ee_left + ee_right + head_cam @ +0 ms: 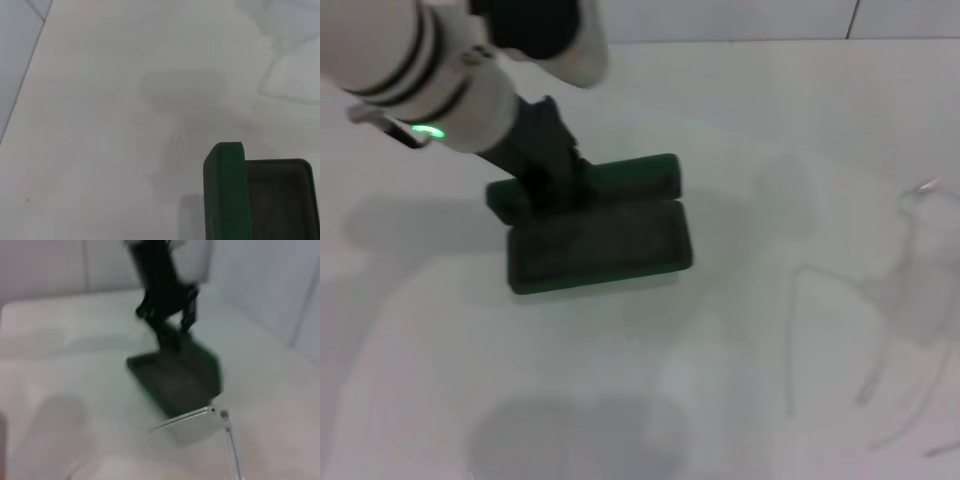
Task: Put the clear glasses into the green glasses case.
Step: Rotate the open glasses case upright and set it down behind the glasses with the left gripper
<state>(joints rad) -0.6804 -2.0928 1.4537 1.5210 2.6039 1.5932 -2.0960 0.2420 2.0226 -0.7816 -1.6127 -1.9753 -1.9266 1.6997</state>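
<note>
Green glasses case (605,240) open, seemingly under left claw (548,185).

left tool (552,175) over green glasses case (600,245)

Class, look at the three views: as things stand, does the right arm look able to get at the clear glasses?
Yes. The clear glasses are already held by the right gripper above the white table at the robot's right, apart from the green glasses case, where the left gripper is busy. Nothing visible lies around them. The right gripper itself is out of view.
</note>
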